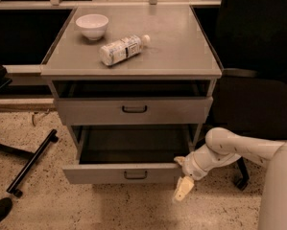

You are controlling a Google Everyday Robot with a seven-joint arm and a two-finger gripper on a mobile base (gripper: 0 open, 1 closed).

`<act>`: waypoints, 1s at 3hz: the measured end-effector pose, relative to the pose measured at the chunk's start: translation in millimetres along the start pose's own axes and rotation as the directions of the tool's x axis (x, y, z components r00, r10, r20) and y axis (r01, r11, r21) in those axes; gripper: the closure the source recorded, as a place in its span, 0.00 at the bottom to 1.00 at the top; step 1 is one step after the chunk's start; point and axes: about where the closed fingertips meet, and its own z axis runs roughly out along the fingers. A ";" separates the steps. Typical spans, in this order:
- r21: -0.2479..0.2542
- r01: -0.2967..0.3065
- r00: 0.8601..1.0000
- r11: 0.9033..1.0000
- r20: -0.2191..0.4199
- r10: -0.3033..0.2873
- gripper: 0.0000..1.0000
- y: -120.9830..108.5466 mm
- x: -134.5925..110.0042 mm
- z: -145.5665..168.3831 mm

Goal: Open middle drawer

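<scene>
The middle drawer (104,174) is a grey metal drawer with a small black loop handle (135,175). It stands pulled well out of the cabinet, and its dark, empty inside shows. My gripper (182,177) is at the right end of the drawer's front panel, touching it, with the white arm (229,150) reaching in from the right. Above it, a grey drawer (133,110) with its own black handle sits slightly out. Any drawer below the pulled-out one is hidden.
On the cabinet top (181,42) are a white bowl (91,25) and a plastic bottle (122,49) lying on its side. A black office chair (258,80) stands close on the right. A black chair-base leg (31,163) lies on the speckled floor at the left.
</scene>
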 end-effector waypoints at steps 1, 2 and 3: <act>0.000 0.000 1.000 1.000 0.000 0.000 0.00 0.8 -1.7 -2.5; -0.025 -0.093 0.994 0.995 -0.054 0.091 0.00 33.4 9.6 -18.1; -0.025 -0.093 0.994 0.995 -0.054 0.091 0.00 32.5 9.0 -18.3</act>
